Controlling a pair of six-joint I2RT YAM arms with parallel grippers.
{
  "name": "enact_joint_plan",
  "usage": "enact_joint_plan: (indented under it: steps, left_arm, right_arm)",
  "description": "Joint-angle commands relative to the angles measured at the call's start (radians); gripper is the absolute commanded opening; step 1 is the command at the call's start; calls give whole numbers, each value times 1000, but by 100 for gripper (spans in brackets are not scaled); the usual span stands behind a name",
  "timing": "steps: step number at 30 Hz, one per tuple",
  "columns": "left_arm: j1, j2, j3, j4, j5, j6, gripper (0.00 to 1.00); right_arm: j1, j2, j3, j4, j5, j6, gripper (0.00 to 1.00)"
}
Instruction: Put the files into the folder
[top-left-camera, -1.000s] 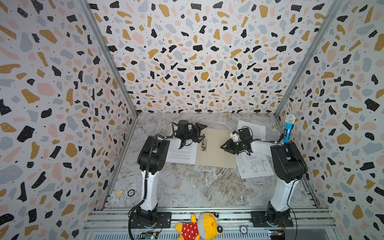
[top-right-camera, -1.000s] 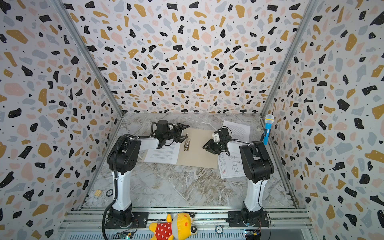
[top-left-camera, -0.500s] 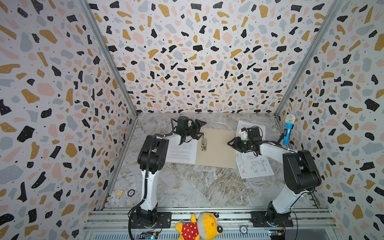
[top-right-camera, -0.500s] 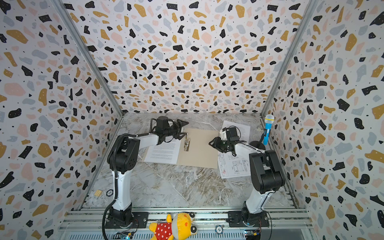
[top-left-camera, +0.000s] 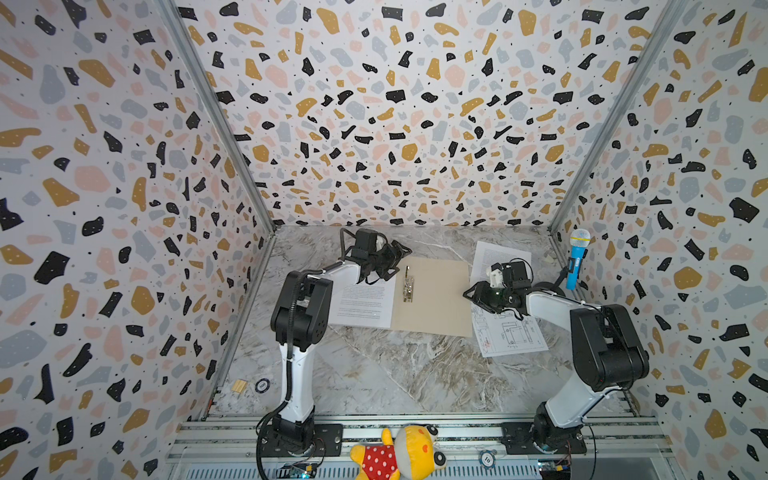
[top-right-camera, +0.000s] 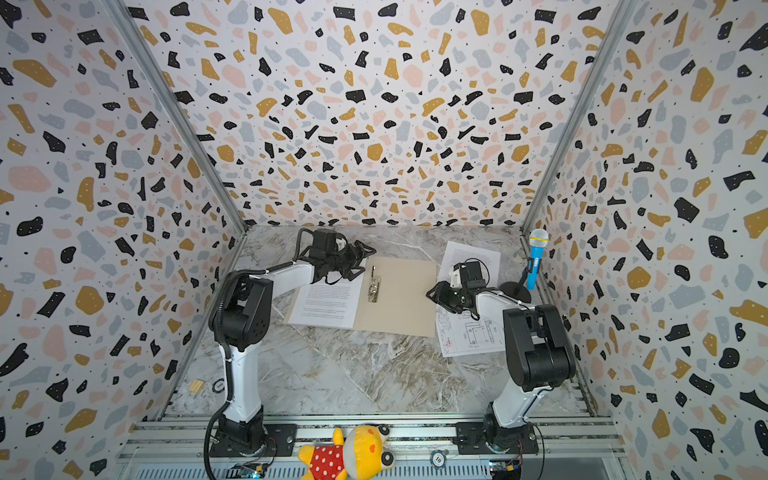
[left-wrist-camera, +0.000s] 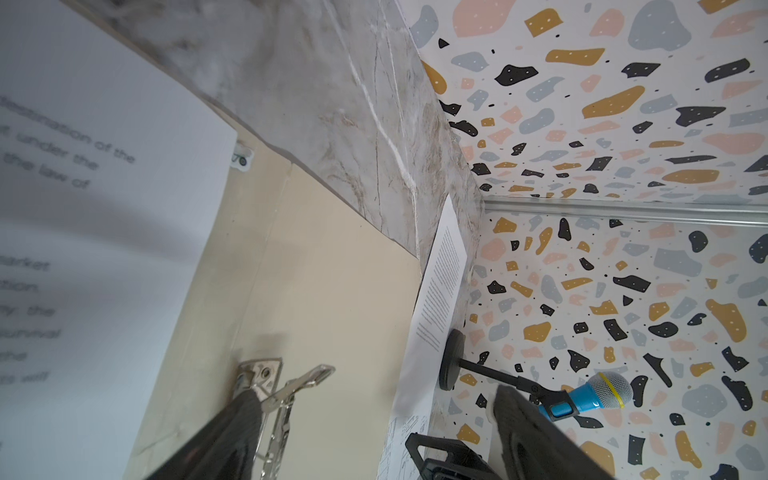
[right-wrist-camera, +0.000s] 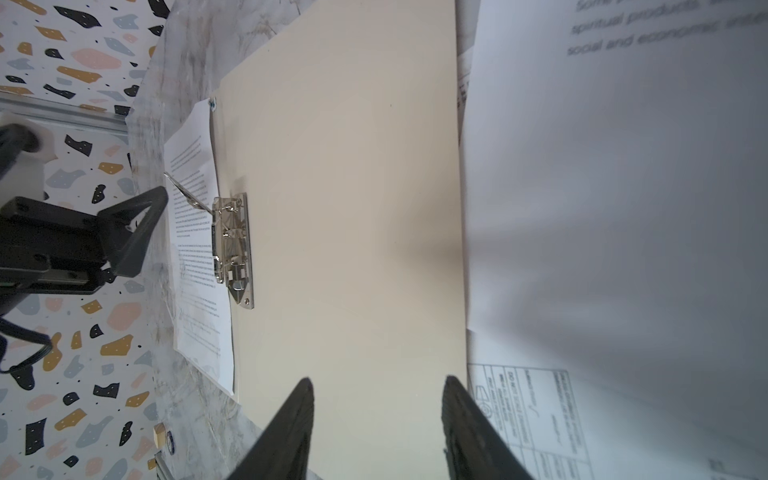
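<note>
Left gripper (top-left-camera: 398, 262) by the clip (top-left-camera: 408, 284), right gripper (top-left-camera: 469, 297) at the folder's right edge, where the sheets begin; both jaws spread, empty. I'd pinch the sheet's edge low, then slide it onto the folder (top-left-camera: 436, 299) just beside.

Top views look steeply down; both wrist views share the folder (right-wrist-camera: 353, 208).

The folder (top-left-camera: 436, 299) is matt beige card, its clip (top-left-camera: 408, 284) shiny metal, the files (top-left-camera: 365, 303) smooth white paper.
</note>
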Motion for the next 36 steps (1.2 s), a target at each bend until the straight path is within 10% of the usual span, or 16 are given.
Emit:
enact_joint_plan:
  steps: [1,36]
  left_arm:
    - [14,-54,-29,-2,-5,50,88]
    - [77,-165,-77,-141,-60,303,89]
  right_arm:
    - [3,29,22,-24,-24,-26,51]
    - [108,273,328,-55,-135,-37,52]
